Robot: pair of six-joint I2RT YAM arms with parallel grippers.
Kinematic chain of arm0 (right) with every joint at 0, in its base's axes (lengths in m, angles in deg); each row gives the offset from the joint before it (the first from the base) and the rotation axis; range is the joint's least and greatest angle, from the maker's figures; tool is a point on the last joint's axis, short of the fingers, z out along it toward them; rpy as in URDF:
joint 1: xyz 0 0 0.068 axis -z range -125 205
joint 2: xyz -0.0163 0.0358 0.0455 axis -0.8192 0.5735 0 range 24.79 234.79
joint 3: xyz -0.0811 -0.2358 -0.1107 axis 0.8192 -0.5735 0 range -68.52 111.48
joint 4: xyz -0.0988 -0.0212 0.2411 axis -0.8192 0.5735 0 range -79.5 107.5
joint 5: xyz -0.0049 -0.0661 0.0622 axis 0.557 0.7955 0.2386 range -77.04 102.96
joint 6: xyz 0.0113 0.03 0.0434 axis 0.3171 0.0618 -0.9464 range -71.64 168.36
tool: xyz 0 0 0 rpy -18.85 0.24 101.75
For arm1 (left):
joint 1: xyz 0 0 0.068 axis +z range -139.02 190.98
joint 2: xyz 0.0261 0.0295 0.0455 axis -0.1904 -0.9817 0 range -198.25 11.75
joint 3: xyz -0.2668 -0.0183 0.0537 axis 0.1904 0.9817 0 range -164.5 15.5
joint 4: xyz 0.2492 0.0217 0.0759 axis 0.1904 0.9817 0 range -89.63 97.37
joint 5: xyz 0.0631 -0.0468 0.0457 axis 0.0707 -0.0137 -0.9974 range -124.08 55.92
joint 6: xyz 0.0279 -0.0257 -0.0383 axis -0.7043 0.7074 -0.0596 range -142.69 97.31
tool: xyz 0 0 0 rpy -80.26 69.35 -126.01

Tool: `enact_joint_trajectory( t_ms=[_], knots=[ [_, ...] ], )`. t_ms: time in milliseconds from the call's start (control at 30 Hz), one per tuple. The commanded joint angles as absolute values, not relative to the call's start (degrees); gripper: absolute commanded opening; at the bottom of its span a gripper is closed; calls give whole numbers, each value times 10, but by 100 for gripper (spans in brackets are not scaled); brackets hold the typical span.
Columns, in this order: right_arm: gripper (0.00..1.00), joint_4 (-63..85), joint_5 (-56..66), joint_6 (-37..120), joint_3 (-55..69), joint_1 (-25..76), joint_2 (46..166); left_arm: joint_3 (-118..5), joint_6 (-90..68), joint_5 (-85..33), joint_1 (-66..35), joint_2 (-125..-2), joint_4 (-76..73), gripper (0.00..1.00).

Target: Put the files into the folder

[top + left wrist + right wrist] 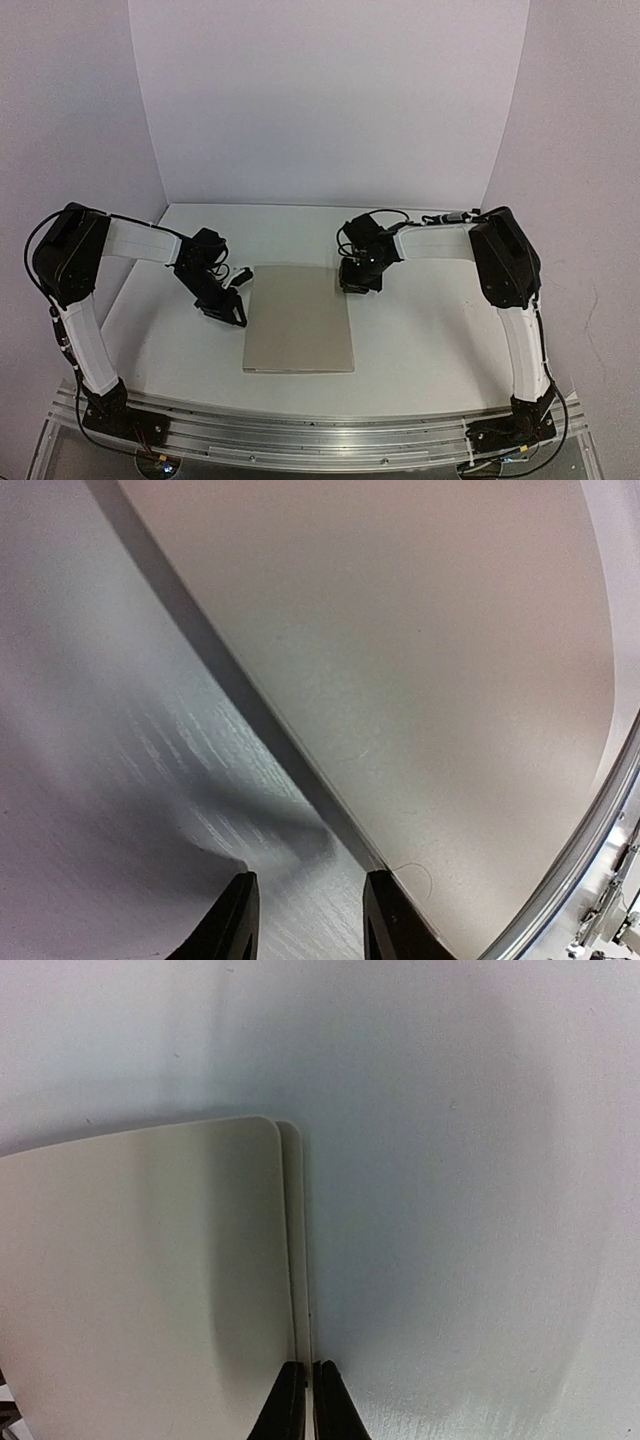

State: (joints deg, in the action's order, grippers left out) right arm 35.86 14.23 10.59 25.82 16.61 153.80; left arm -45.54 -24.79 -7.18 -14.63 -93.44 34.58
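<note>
The tan folder [298, 320] lies shut and flat on the white table, between the two arms. No files show in any view. My left gripper [232, 312] is low at the folder's left edge. In the left wrist view it [305, 880] stands open over bare table, and its right finger [385, 920] touches the edge of the folder [420, 660]. My right gripper [358, 283] points down at the folder's far right corner. In the right wrist view it [308, 1368] is shut, its tips on the right edge of the folder [130, 1280], where the lower cover sticks out as a thin strip.
The white table [430, 330] is enclosed by white walls at the back and both sides. A metal rail [320, 425] that carries the arm bases runs along the near edge, just below the folder, and also shows in the left wrist view [590, 860].
</note>
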Motion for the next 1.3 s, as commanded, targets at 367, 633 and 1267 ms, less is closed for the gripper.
enact_joint_trajectory(
  t_ms=[367, 633, 1267],
  knots=[
    [7, 407, 219, 110, 245, 185, 1454, -527, -297, -127, -111, -924, 350, 36],
    [32, 386, 387, 210, 159, 269, 1251, -601, -281, -122, -24, -848, 337, 47],
    [98, -194, 576, 422, -519, 355, 703, -168, -194, -406, 77, -505, -120, 100]
  ],
)
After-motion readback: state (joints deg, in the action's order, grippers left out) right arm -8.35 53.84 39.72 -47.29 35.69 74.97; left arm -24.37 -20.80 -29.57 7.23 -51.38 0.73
